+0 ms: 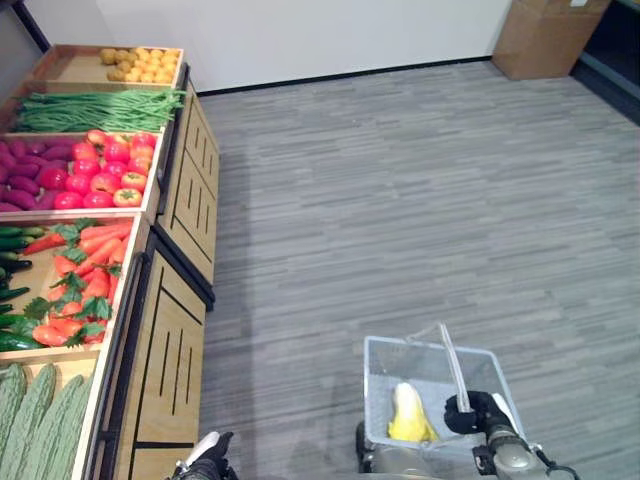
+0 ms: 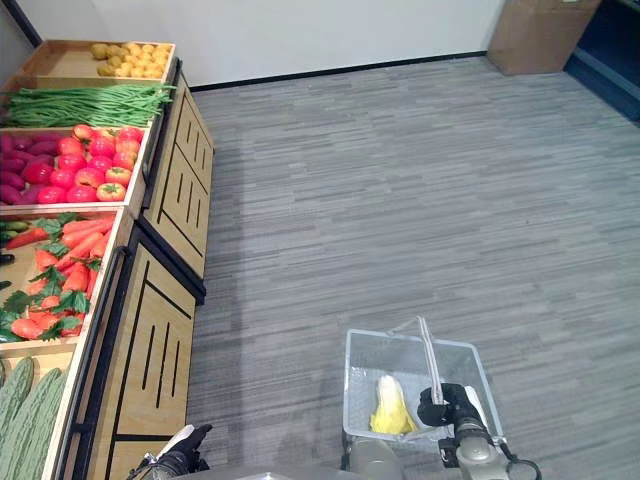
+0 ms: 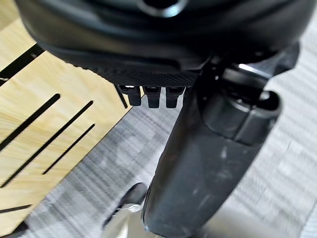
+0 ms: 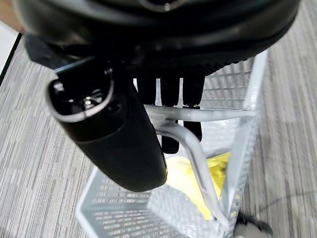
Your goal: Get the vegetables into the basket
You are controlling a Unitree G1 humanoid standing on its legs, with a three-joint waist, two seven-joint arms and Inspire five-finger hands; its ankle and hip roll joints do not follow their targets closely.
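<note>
The left hand (image 1: pixel 205 462) is cut off at the bottom edge of the head views, just in front of the wooden stand (image 1: pixel 170 370); its own wrist view gives short dark fingertips (image 3: pixel 152 95) side by side under the palm with nothing between them, and whether they are straight or curled I cannot tell. The right hand (image 1: pixel 468 413) is clamped on the handle (image 1: pixel 452 368) of the basket (image 1: pixel 382 372): in the right wrist view the fingers (image 4: pixel 168 94) hook over the pale bar and the thumb closes from the other side.

The basket is a pale, perforated rectangular box with thin see-through walls, hanging above the grey striped carpet (image 1: pixel 420 200). Inside lies one yellow vegetable (image 1: pixel 408 415), pale at its top end and leafy or crinkled, possibly a small cabbage; its lower part is hidden by the basket wall.

The stand is light wood with dark slots in its front panels, stepped into trays. The far corner tray holds small round yellow-orange pieces (image 1: pixel 140 64); next come long thin green beans (image 1: pixel 95 110), then glossy red tomatoes (image 1: pixel 110 170) beside purple ones cut off by the view's edge. Nearer are carrots (image 1: pixel 85 285) with green tops, next to dark green cucumbers partly out of view. The nearest tray has bumpy pale green gourds (image 1: pixel 35 415), cut off at the corner.

A cardboard box (image 1: pixel 545 35) stands on the floor by the white wall.
</note>
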